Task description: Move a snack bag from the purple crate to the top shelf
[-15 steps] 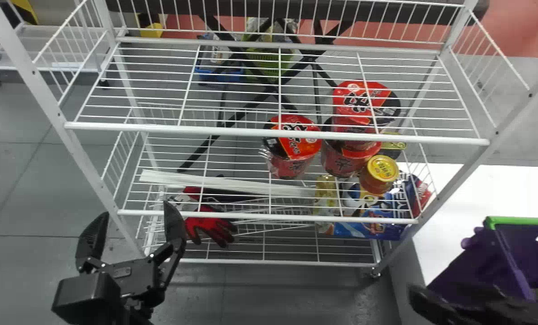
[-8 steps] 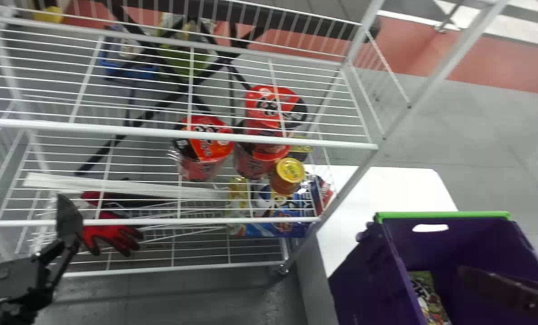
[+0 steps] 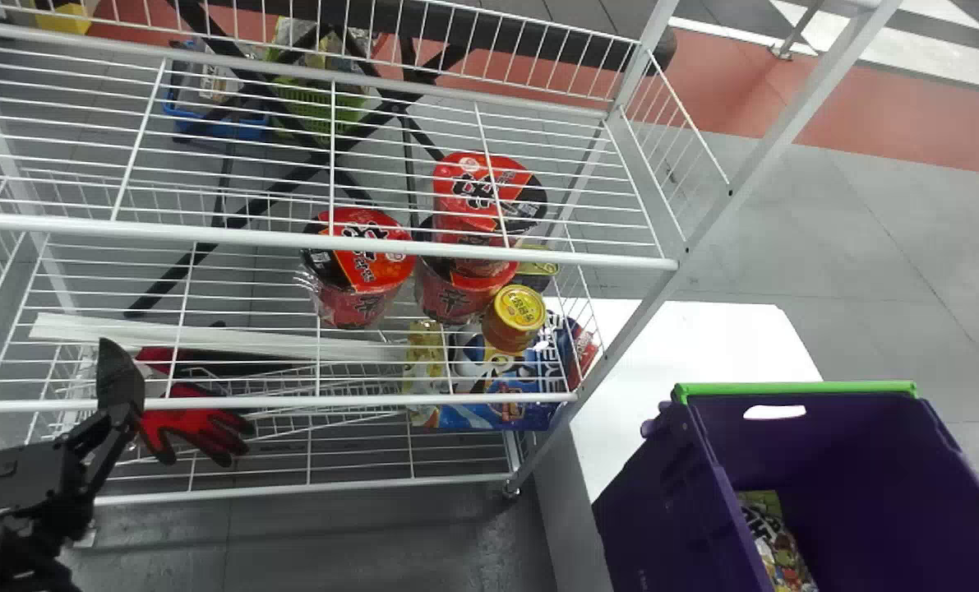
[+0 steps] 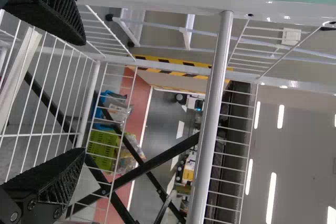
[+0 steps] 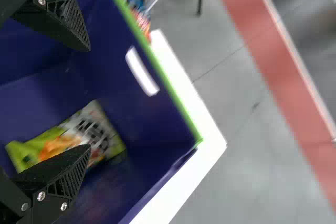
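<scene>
Since the earlier frames, your head view has swung toward the purple crate (image 3: 645, 501), bringing the snack bag (image 3: 773, 538) into sight on its floor. Your right gripper (image 5: 88, 99) stands wide and empty over the crate; contact with the bag cannot be confirmed. Your left gripper (image 4: 84, 97) is also wide, near the rack. Bag judged light, soft, slippery, contents crushable: you should pinch across its middle, gently but firmly.
</scene>
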`<state>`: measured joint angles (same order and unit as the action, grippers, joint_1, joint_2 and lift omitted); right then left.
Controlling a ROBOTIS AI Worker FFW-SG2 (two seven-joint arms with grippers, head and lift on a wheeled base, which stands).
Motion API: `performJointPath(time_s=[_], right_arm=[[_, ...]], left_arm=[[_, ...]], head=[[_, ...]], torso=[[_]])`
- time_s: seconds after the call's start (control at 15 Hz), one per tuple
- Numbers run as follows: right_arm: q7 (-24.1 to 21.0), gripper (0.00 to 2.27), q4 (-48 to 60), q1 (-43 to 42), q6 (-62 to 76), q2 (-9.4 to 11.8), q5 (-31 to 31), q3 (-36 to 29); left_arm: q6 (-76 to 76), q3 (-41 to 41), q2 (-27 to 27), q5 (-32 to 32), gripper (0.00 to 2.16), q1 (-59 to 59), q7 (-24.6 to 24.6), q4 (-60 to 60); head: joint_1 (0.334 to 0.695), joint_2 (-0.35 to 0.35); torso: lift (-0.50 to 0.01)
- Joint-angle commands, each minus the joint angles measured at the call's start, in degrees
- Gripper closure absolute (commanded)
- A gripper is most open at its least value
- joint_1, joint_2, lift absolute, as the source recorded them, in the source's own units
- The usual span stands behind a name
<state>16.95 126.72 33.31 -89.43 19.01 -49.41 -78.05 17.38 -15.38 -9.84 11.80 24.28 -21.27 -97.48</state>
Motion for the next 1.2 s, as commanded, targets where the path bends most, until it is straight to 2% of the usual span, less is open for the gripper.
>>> performJointPath(time_s=[0.0, 0.07, 0.27, 0.4, 0.53, 0.67, 0.73, 0.87, 1.13], right_arm=[[0.0, 0.17, -6.7, -0.3, -0.6, 0.9, 7.6, 8.2], [0.0, 0.17, -9.9, -0.8, -0.6, 1.6, 10.5, 11.2], [-0.2, 0.17, -24.7, -4.1, -0.6, 6.7, 16.9, 18.9], [-0.3, 0.17, -30.7, -6.0, -0.6, 8.4, 21.3, 22.7], [-0.3, 0.17, -36.2, -6.8, -0.6, 11.0, 22.8, 26.6], [-0.3, 0.17, -38.6, -7.2, -0.6, 11.2, 26.1, 30.9], [-0.1, 0.17, -41.9, -8.7, -0.6, 12.0, 28.3, 32.8], [0.3, 0.17, -49.6, -11.1, -0.6, 14.9, 30.6, 36.5], [3.2, 0.18, -55.2, -14.2, -0.6, 15.2, 39.0, 44.3]], left_arm=[[0.4, 0.5, -0.1, 0.3, 0.09, -0.1, 0.0, 0.6], [0.8, 1.0, 0.0, 0.5, 0.09, -0.1, 0.0, 1.1], [2.5, 1.0, 0.7, 0.6, 0.09, -0.6, 0.3, 2.7], [2.7, 1.1, 0.8, 0.6, 0.09, -0.9, 0.3, 3.0], [2.9, 1.6, 0.9, 0.6, 0.09, -0.9, 0.3, 3.3], [3.2, 1.6, 1.0, 0.6, 0.09, -0.9, 0.3, 3.6], [3.6, 1.6, 1.0, 0.6, 0.09, -0.9, 0.2, 3.8], [4.3, 1.6, 1.1, 0.6, 0.09, -0.9, 0.2, 3.8], [5.5, 1.7, 1.1, 0.6, 0.09, -0.9, 0.2, 4.2]], head=[[0.695, -0.35], [0.695, -0.35], [0.695, -0.35], [0.695, -0.35], [0.695, -0.35], [0.695, -0.35], [0.695, -0.35], [0.695, -0.35], [0.695, -0.35]], torso=[[-0.457], [-0.457], [-0.457], [-0.457], [-0.457], [-0.457], [-0.457], [-0.457], [-0.457]])
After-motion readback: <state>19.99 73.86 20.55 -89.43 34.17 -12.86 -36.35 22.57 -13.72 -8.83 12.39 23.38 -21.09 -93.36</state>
